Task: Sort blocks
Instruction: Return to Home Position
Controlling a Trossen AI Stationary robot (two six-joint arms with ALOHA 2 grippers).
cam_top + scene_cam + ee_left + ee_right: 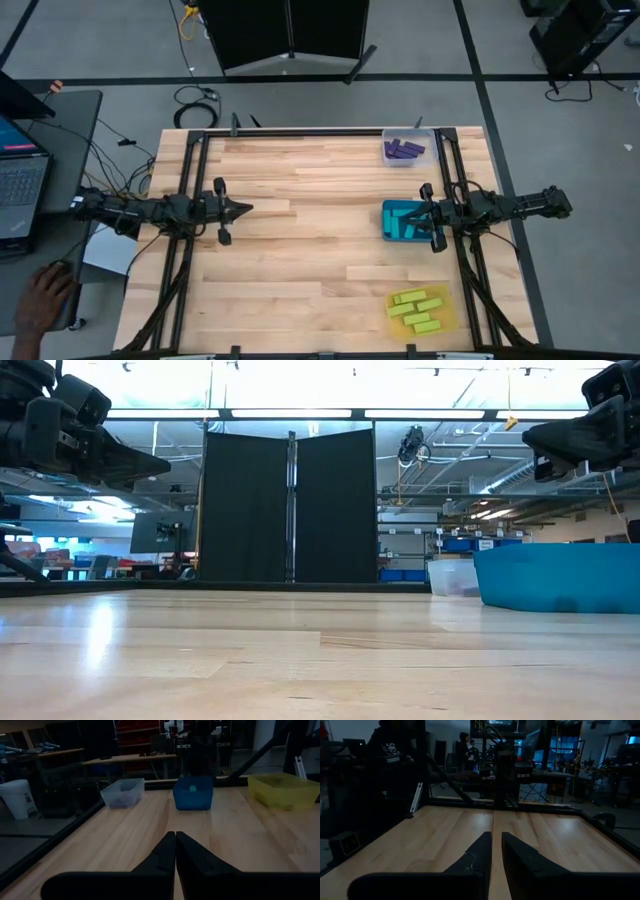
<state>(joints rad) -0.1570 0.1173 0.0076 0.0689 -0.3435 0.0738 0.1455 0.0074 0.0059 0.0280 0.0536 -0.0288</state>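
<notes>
From above, my left arm (150,210) lies along the left side of the counter (300,270) with its jaws aimed at the middle. My right arm (500,207) faces it from the right, jaws over the teal bin (386,238). The blocks all look binned. The purple blocks (404,150) are in the clear bin (432,140) at the far right corner, the cyan blocks (402,225) in the teal bin, and the yellow-green blocks (418,308) in the yellow bin (450,320) at the near right. I find no loose block on the wood. A person's hand (40,300) rests off the counter, near a laptop (20,180).

At counter height, both arms hang well above the boards and touch nothing. The teal bin stands at the right, with the clear one behind it.

Through the left wrist, the jaws are clenched tip to tip and hold nothing. The three bins line the far edge.

Through the right wrist, the jaws are all but closed with a thin slit between them, also carrying nothing, and only bare boards lie ahead.

I judge the sorting finished. What remains is parking the arms, and they look close to that pose.
</notes>
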